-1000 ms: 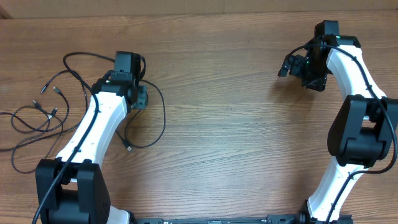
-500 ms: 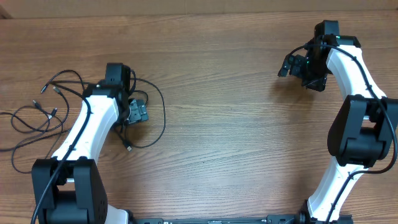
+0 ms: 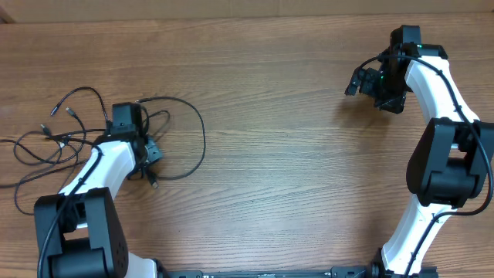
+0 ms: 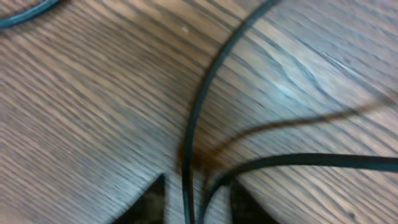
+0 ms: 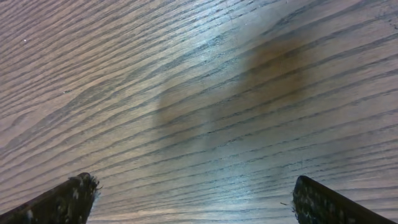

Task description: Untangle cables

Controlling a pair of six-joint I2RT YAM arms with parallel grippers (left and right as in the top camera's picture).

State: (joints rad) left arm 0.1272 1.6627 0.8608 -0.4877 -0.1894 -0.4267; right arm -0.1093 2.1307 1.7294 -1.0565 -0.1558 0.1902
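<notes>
Most of the untangling is left to be done, seemingly: the cables [image 3: 69,135] are bunched at the left edge of the table [image 3: 293,154]. Two strands are straddled by the left gripper [image 4: 196,199], narrowed, though a pinch can't be told. The right gripper [image 5: 196,190] is spread wide by the far-right corner.

The table [image 3: 270,154] is showing warm brown wood, streaked with fine darker grain. Cables [image 3: 203,139] are running black under and around the left gripper [image 4: 199,196], their plug tips [image 3: 53,110] glinting silver-grey. Arms [image 3: 436,85] are showing white shells with black joints. The right fingers [image 5: 65,196] are looking black.
</notes>
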